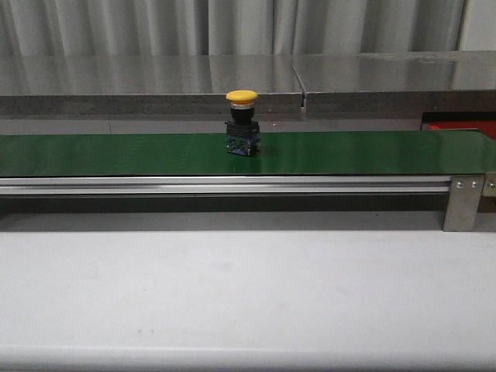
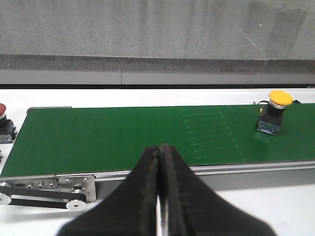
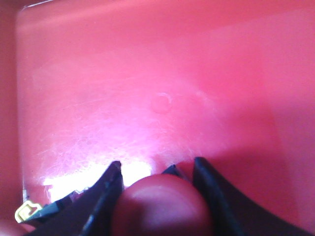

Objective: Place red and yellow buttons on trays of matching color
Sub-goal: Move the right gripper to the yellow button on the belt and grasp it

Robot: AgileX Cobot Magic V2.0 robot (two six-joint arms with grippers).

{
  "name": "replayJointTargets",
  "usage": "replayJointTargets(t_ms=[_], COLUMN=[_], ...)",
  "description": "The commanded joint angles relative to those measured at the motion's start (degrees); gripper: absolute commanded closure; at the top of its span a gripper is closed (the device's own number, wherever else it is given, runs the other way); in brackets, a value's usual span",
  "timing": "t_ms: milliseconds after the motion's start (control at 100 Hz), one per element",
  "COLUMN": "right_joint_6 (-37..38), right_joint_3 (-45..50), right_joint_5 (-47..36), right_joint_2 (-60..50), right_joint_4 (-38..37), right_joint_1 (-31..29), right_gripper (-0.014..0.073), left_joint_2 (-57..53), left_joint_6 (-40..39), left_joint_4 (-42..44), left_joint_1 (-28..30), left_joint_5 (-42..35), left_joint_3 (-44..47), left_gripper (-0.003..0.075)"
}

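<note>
Red button (image 3: 162,206) sits clenched in the right hand (image 3: 157,172) low over the red tray (image 3: 162,73), ready to drop; left hand (image 2: 161,157) waits clenched, empty, raised well away from the belt's (image 1: 116,153) yellow button (image 1: 242,124).

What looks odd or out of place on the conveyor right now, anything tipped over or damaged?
Nothing stands out. The yellow button stands upright on the green belt, unspilled and undamaged. A red button sits just off the belt's end. The right gripper holds a red button over the red tray. The left gripper is shut, empty.
</note>
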Motion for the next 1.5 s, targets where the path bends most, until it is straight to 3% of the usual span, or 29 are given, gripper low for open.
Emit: replayJointTargets(t_ms=[0, 130, 200, 500, 840, 1110, 1300, 1490], right_joint_6=[-0.1, -0.1, -0.1, -0.1, -2.6, -10.5, -17.1, -20.3], right_joint_3=[-1.9, -2.1, -2.4, -7.8, -6.6, 11.0, 26.0, 34.0], right_joint_5=[-2.1, -2.7, -2.7, 4.4, 11.0, 9.8, 1.9, 1.7], right_joint_2=[-3.6, -3.7, -3.9, -8.0, -20.2, -32.5, -41.8, -44.2], right_joint_4=[1.4, 1.4, 1.4, 1.4, 2.3, 10.8, 11.0, 11.0], right_joint_1=[-0.3, -0.3, -0.3, -0.4, 0.4, 2.5, 7.0, 13.3], right_gripper=[0.0311, 0.0109, 0.0051, 0.0042, 0.0053, 0.0053, 0.0053, 0.0053], left_joint_2=[0.0, 0.0, 0.0, 0.0, 0.0, 0.0, 0.0, 0.0], left_joint_6=[0.1, 0.1, 0.1, 0.1, 0.1, 0.1, 0.1, 0.1], left_joint_4=[-1.3, -1.3, -1.3, -1.3, -1.3, -1.3, -1.3, -1.3], left_joint_1=[-0.4, -0.4, -0.4, -0.4, -0.4, -0.4, -0.4, -0.4], left_joint_5=[-4.0, -4.0, -4.0, -4.0, -4.0, -4.0, -4.0, -4.0], left_joint_3=[-1.6, -1.6, -1.6, -1.6, -1.6, -1.6, -1.6, -1.6], left_gripper=[0.0739, 0.0739, 0.0739, 0.0739, 0.0739, 0.0739, 0.0739, 0.0739])
